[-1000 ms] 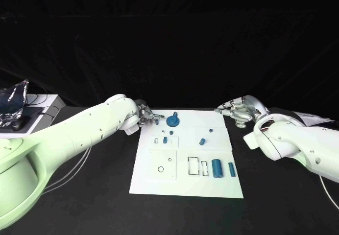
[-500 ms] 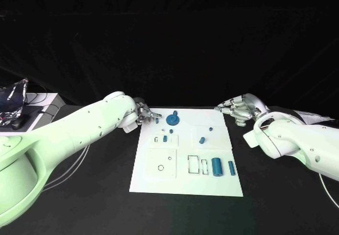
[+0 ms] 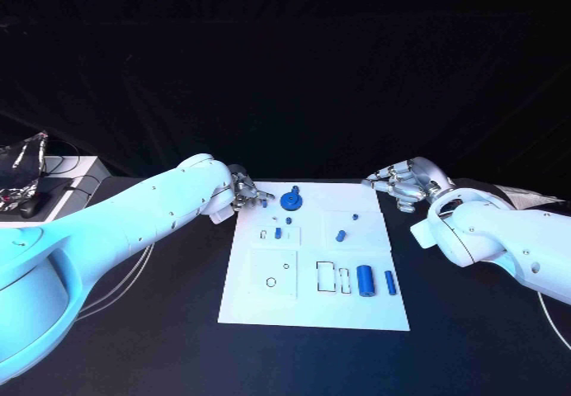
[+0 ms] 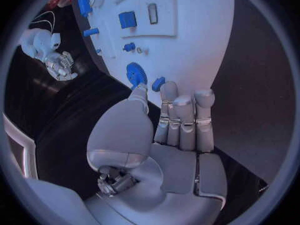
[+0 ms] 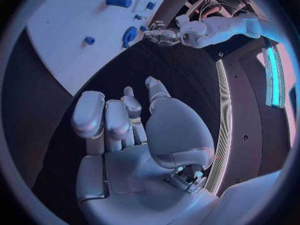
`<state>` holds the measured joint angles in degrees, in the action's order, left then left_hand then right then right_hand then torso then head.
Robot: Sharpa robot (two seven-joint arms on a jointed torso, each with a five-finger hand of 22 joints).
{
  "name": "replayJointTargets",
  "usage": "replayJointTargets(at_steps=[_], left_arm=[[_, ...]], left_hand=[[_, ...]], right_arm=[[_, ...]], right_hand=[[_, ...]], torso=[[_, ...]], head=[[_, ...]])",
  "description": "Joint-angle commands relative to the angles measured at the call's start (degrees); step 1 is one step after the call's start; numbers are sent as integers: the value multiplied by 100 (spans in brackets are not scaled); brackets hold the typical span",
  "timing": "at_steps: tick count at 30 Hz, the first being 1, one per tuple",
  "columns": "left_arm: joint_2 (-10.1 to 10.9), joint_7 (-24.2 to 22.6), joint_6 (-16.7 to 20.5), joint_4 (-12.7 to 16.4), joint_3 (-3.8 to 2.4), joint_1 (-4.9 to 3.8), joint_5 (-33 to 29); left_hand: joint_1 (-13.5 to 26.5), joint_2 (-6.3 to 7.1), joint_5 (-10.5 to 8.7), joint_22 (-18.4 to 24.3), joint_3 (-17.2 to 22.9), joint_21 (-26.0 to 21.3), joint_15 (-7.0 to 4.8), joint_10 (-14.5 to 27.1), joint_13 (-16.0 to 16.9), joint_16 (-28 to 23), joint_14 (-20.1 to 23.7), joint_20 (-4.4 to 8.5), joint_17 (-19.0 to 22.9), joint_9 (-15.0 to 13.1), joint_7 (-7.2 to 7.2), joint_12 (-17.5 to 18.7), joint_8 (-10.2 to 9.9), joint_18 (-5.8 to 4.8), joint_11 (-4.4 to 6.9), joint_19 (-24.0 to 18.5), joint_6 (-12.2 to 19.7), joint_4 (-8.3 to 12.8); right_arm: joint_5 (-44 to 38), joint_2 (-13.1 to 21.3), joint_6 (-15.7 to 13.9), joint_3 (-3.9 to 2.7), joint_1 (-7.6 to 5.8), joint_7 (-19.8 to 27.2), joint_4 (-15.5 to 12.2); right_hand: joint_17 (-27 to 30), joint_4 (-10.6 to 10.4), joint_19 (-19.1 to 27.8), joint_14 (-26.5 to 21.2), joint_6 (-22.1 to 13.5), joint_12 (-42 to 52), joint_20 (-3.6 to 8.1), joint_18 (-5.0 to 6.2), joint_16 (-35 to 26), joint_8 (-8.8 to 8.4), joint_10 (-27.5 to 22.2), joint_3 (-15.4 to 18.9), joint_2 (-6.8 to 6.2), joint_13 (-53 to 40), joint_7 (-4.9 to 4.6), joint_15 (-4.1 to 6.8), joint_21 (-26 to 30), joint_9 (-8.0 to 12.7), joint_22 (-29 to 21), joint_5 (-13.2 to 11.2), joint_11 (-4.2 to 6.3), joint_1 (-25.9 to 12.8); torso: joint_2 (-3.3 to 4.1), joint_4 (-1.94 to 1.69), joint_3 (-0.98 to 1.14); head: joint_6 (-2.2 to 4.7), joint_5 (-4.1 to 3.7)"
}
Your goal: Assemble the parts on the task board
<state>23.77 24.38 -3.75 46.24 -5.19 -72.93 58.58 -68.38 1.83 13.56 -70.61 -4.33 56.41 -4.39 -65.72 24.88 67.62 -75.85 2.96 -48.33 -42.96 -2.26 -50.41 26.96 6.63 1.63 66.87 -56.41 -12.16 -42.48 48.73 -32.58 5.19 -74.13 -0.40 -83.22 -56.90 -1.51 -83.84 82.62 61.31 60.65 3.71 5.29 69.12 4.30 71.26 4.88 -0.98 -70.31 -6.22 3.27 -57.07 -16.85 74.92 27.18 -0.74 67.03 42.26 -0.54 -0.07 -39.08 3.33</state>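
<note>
Head view: camera set high on the robot, looking down and forward over the black table (image 3: 143, 330), taking in the whole white task board (image 3: 312, 309) from afar. Left wrist view: fisheye behind the left hand (image 4: 178, 120), close above the board's far corner, facing along the board (image 4: 187, 45). Right wrist view: fisheye behind the right hand (image 5: 119, 122), off the board's edge, facing across it. Shared by all three: the board and the blue gear-like part (image 3: 293, 200) (image 4: 134, 75) (image 5: 129, 35).
</note>
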Motion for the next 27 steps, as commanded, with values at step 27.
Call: replayJointTargets(at_steps=[27], left_arm=[[-48, -123, -22, -64, 36, -14, -166]], left_hand=[[-475, -60, 17, -43, 1382, -158, 9, 77, -9, 42, 109, 24, 20, 178, 30, 207, -206, -100, -3, -84, 17, 452]], right_arm=[[-52, -16, 34, -3, -2, 43, 7]], right_hand=[[-6, 9, -394, -5, -3, 3, 41, 28, -5, -37, -14, 25, 34, -16, -15, 8, -18, 9, 781, 33, 4, -10]], torso=[[1, -2, 1]], head=[[-32, -1]])
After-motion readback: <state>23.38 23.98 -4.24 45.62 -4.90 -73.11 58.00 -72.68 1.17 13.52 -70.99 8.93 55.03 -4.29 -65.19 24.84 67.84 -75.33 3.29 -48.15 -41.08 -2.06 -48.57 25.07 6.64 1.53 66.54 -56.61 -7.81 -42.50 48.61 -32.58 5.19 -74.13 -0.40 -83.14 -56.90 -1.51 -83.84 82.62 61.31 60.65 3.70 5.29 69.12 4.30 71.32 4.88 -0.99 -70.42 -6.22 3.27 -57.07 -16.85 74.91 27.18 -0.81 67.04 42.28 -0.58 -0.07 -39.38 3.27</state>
